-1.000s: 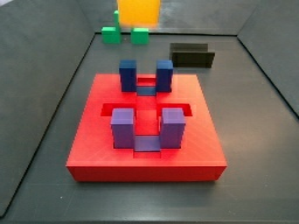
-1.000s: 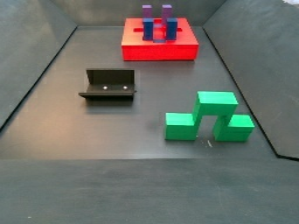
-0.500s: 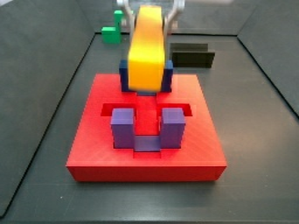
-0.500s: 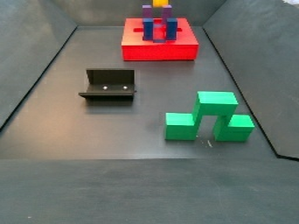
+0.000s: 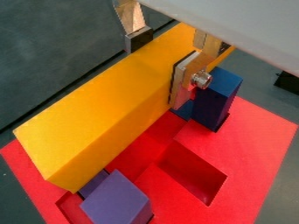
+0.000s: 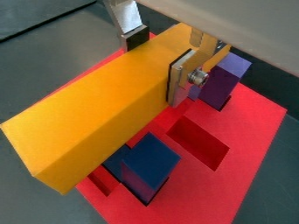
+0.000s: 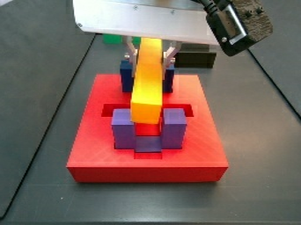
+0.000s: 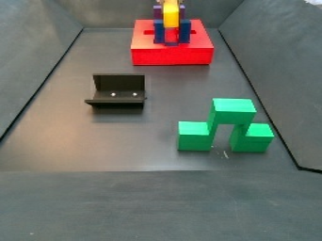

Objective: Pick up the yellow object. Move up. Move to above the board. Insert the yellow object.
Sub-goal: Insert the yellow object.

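Yellow bar (image 7: 146, 83), clamped in the gripper (image 5: 163, 54), hangs mid-frame over the board (image 7: 83, 141) in a side view. If skewed, it could catch a purple post (image 7: 122, 127) and jam.

Tool (image 7: 148, 54) w/ bar (image 7: 147, 81) over board (image 7: 94, 145), seemingly btwn posts (image 7: 173, 127).

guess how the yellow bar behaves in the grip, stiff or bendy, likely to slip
The yellow object looks stiff: it spans straight, no sag, over the board. Its smooth faces could slip, though the gripper clamps its flat sides. Held near its middle, it may tilt if bumped.
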You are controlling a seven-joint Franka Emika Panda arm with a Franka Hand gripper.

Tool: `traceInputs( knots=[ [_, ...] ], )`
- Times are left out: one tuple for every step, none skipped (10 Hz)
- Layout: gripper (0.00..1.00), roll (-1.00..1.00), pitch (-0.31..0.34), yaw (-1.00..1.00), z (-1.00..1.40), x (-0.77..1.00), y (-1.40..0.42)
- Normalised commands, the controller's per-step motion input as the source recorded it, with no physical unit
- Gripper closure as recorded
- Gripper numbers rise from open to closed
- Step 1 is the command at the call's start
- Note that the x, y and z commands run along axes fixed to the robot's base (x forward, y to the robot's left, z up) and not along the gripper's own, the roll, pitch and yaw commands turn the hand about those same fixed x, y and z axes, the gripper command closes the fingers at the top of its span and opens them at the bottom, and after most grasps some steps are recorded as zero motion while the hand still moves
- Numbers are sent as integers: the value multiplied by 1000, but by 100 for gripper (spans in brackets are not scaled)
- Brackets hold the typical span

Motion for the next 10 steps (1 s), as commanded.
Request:
traceInputs(
  knots=[
    [100,13,0,20,-31,0,-106],
    [100,0,0,0,-6,-57,-86],
    [100,0,-16,0,0,-106,-29],
    [100,0,-26,0,37,-114,-63],
    [100,1,0,71,23,0,-129],
    [100,40,16,114,0,80,-97],
    [100,61,64,140,0,186,-89],
    [100,77,50,129,-91,60,-14],
    [100,79,44,123,-146,40,0],
    [100,57,43,89,-157,0,0]
  ],
)
